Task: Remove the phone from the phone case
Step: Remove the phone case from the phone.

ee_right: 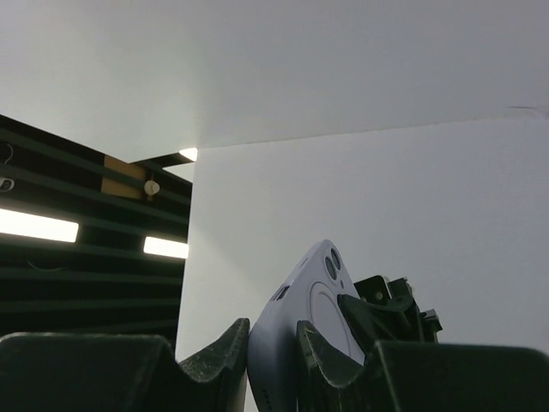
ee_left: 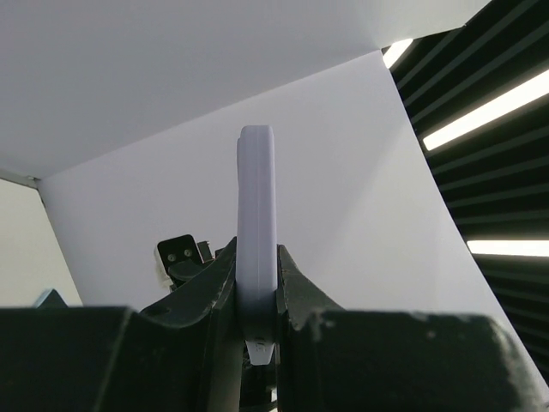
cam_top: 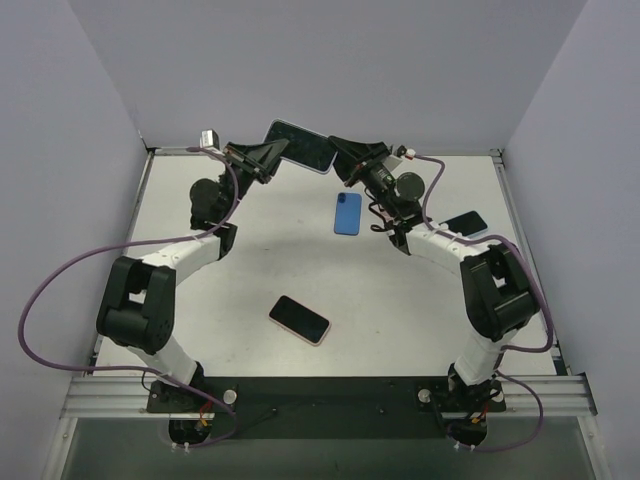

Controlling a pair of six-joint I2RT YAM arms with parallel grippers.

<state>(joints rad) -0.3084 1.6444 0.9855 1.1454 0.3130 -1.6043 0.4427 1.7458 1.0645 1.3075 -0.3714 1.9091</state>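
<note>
A phone in a pale lavender case (cam_top: 300, 146) is held up in the air at the far middle, between both arms. My left gripper (cam_top: 268, 157) is shut on its left end; the left wrist view shows the case (ee_left: 256, 223) edge-on between the fingers. My right gripper (cam_top: 342, 160) is shut on its right end; the right wrist view shows the back of the case (ee_right: 309, 318) with its camera cutout and round ring, and the left gripper's fingers (ee_right: 377, 309) beyond it.
Three other phones lie on the white table (cam_top: 250, 270): a blue one (cam_top: 348, 212) in the middle, a pink-edged one with a black screen (cam_top: 299, 319) nearer, and a dark one (cam_top: 465, 223) at the right by the right arm. White walls stand around the table.
</note>
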